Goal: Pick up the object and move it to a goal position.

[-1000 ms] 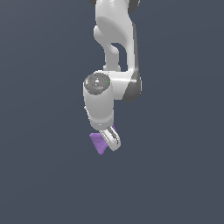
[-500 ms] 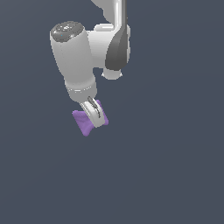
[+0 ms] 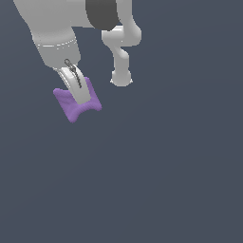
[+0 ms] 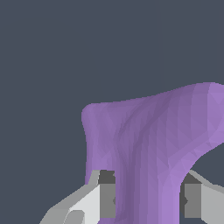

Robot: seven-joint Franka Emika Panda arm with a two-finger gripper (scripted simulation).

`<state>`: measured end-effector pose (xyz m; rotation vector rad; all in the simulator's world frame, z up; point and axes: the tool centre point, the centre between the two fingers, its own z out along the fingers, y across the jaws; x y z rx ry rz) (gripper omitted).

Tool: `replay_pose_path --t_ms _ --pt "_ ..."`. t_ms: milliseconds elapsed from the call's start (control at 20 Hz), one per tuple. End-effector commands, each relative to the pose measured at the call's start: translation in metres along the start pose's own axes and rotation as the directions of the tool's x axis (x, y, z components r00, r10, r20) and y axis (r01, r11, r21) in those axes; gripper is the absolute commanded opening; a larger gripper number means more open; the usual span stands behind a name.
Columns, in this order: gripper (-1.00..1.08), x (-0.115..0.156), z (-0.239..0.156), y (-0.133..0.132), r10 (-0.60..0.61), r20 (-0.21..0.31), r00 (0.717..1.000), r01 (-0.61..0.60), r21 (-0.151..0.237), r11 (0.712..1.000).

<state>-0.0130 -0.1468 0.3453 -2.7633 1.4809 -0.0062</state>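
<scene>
Two fingers point(image 4: 107, 194) clenched on purple object point(image 3: 76, 105); no writing visible.

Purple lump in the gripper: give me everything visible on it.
The small matte purple lump is a pinched, four-cornered shape with concave sides, like a bow-tie, evenly coloured with soft facets. In the wrist view its narrow waist sits between the white gripper fingers, whose dark pads press on either side. In the exterior view it hangs tilted beneath the gripper, a finger crossing its middle, against plain dark grey.
</scene>
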Motion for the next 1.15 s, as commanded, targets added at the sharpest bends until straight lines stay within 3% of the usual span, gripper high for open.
replay_pose_path --t_ms 0,550,1100 --pt "-1.00 0.006 -0.026 0.015 0.000 0.001 1.000 0.000 -0.002 1.000" --pt "-1.00 0.029 -0.113 0.061 -0.001 0.001 1.000 0.001 -0.006 1.000" --pt "-1.00 0.037 -0.137 0.072 -0.002 0.000 1.000 0.002 -0.007 1.000"
